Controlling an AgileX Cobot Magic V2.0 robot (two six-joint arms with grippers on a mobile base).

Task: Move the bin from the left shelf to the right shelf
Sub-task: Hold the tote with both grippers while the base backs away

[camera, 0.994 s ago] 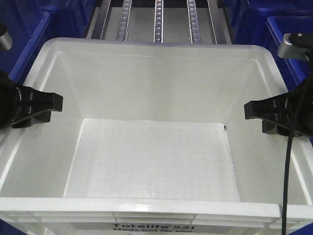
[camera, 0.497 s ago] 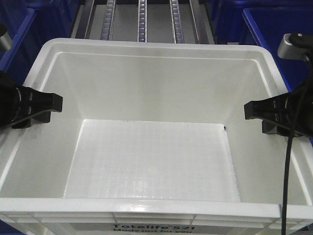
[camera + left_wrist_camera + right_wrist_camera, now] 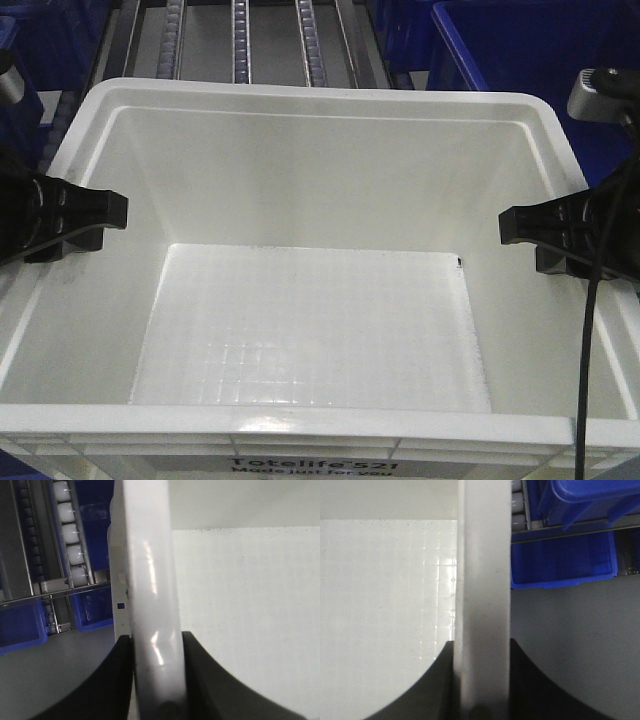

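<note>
Carrying looked to be the step in hand: the white bin hung between the two arms. The left end effector was clenched over its left side rim and the right end effector over the opposite rim. The wrist views showed one finger of each inside the wall and one outside. Outside each grip lay grey floor, so I judged the bin lifted clear rather than resting on anything. Ahead of both end effectors, past the bin's far wall, ran the roller tracks of a rack level, with a dark blue crate ahead and to the right of the right end effector. The next move would call for keeping both grips level and matched while the bin travelled to the right shelf, then lowering its base squarely onto the rollers — an uneven hold could let a rim slip. Hidden were the bin's underside and the fingertips below the rim, and the print on the near wall was cut off by the frame edge. I could not tell whether the tracks in view belonged to the right shelf
</note>
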